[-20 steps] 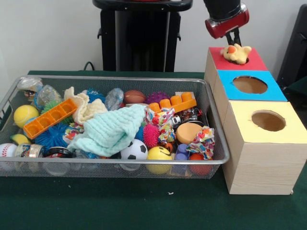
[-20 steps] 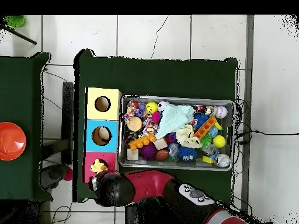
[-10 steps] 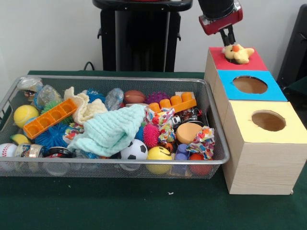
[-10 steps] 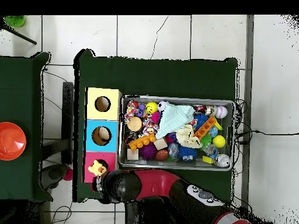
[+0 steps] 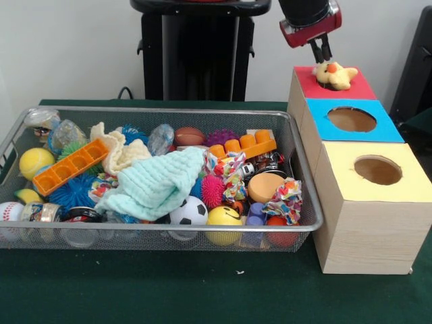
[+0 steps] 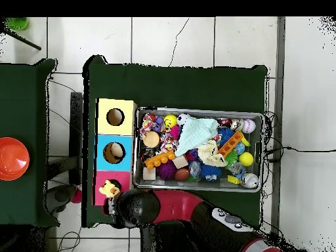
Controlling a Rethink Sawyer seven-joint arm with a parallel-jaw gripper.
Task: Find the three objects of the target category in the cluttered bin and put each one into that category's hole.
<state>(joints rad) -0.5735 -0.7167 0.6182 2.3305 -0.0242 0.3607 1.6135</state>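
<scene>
Yellow plush duck (image 5: 334,74) on the red box top (image 5: 351,88), hand (image 5: 320,54) just above.

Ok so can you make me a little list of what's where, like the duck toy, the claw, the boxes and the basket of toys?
duck toy: yellow plush, lying on the red box top, over its hole
claw: just above the duck, black fingers close together
blue box hole: open, something pale inside in the overhead view
yellow box hole: open
basket: wire mesh, full of toys
on top in basket: mint cloth
front of basket: soccer ball, yellow smiley ball
</scene>
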